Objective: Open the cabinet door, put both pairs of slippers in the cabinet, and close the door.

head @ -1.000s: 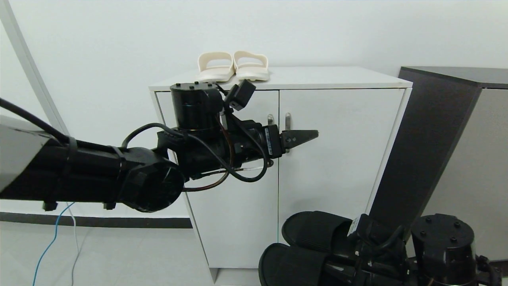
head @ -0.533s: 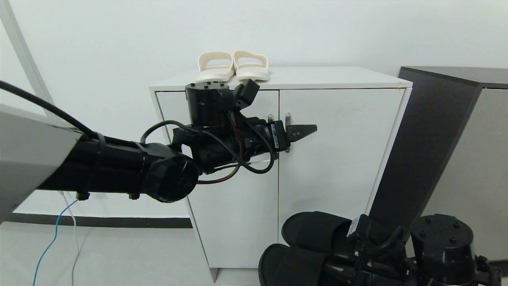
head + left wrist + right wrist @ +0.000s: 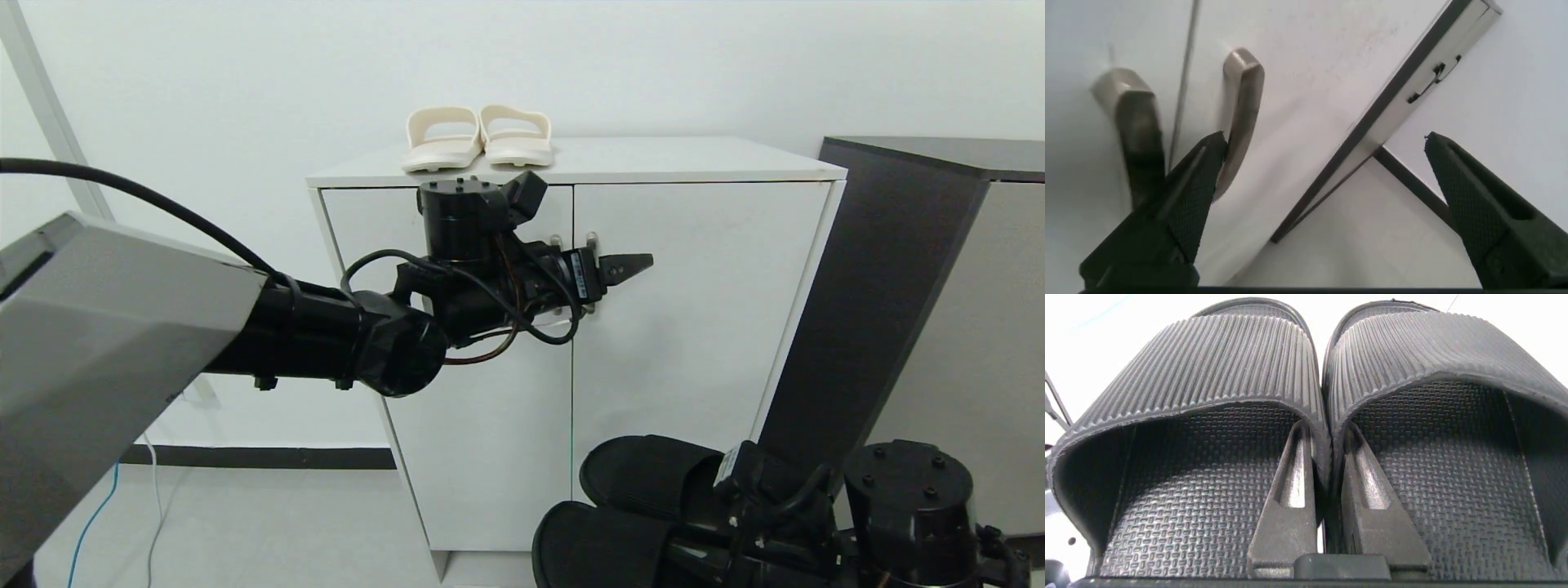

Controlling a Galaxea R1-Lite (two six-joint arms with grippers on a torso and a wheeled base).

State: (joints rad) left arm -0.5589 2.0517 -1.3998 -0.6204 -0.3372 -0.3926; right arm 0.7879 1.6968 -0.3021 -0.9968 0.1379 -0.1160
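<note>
My left pincer hangs open in front of the white cabinet, level with the two metal handles that sit either side of the seam where the doors meet. In the left wrist view its fingers are spread wide. One tip is just beside the handle on the right-hand door, though I cannot tell whether it touches. Both doors are shut.

My right pincer is low, down in front of the cabinet's right-hand door, and is clamped on the black slippers. Its two fingers reach under the ribbed straps, one inside each slipper, and pinch the two inner walls together (so the pair rides side by side, toes pointing away from me).

The cream slippers stand side by side on top of the cabinet, near its front edge and above the left-hand door.

A dark unit stands just beside the cabinet on its right, and a blue cable lies on the floor to the left.
</note>
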